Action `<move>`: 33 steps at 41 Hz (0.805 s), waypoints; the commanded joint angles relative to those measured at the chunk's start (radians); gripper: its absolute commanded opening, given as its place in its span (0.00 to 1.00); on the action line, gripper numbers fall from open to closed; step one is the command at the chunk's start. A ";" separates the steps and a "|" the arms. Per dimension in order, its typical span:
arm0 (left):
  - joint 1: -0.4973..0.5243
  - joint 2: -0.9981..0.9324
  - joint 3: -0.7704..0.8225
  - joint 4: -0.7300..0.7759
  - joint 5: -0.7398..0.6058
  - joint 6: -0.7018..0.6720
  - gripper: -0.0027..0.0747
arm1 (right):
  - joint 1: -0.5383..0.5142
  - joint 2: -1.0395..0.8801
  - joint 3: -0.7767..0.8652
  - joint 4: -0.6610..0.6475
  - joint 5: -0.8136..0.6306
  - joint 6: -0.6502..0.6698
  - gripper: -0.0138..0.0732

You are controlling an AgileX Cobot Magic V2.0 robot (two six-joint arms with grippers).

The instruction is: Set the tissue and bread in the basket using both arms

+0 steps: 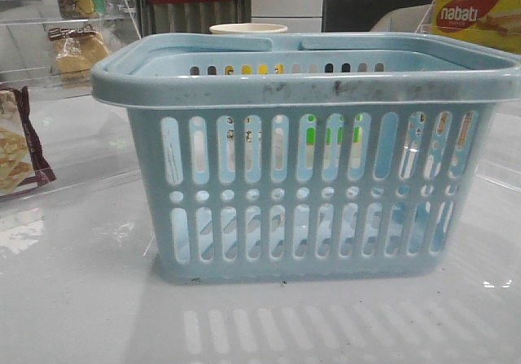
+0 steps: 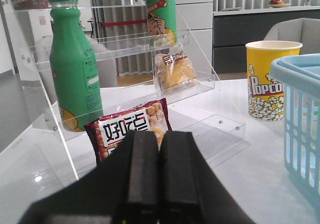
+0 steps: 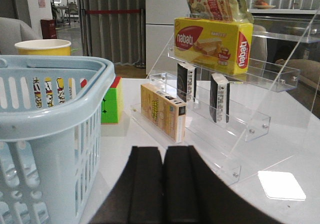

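Note:
The pale blue basket [image 1: 309, 168] stands in the middle of the table, and its rim shows in the left wrist view [image 2: 300, 78] and the right wrist view [image 3: 50, 114]. The wrapped bread [image 2: 174, 71] sits on the middle step of a clear shelf rack, also visible in the front view [image 1: 77, 50]. Two black tissue packets [image 3: 186, 81] stand upright on the other rack's middle step. My left gripper [image 2: 160, 136] is shut and empty, short of the maroon packet. My right gripper [image 3: 163, 151] is shut and empty beside the basket. Neither gripper shows in the front view.
The left rack holds green bottles [image 2: 75, 73] and a maroon cracker packet [image 2: 132, 129]. A popcorn cup [image 2: 270, 78] stands behind the basket. The right rack holds a yellow Nabati box [image 3: 212, 43] and a beige box [image 3: 162, 111]. A colour cube [image 3: 111, 101] sits nearby.

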 commanded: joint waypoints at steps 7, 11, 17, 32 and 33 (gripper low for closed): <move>-0.008 -0.016 -0.056 -0.003 -0.189 -0.009 0.15 | -0.004 -0.019 -0.083 0.000 -0.103 -0.009 0.22; -0.008 -0.014 -0.145 -0.003 -0.163 -0.009 0.15 | -0.004 -0.019 -0.177 0.000 -0.055 -0.009 0.22; -0.008 -0.001 -0.291 -0.003 -0.094 -0.009 0.15 | -0.004 0.011 -0.329 0.000 0.014 -0.009 0.22; -0.008 0.269 -0.679 -0.033 0.306 -0.009 0.15 | -0.004 0.281 -0.693 -0.001 0.370 -0.010 0.22; -0.008 0.287 -0.700 -0.038 0.346 -0.009 0.15 | -0.004 0.304 -0.710 -0.001 0.401 -0.010 0.22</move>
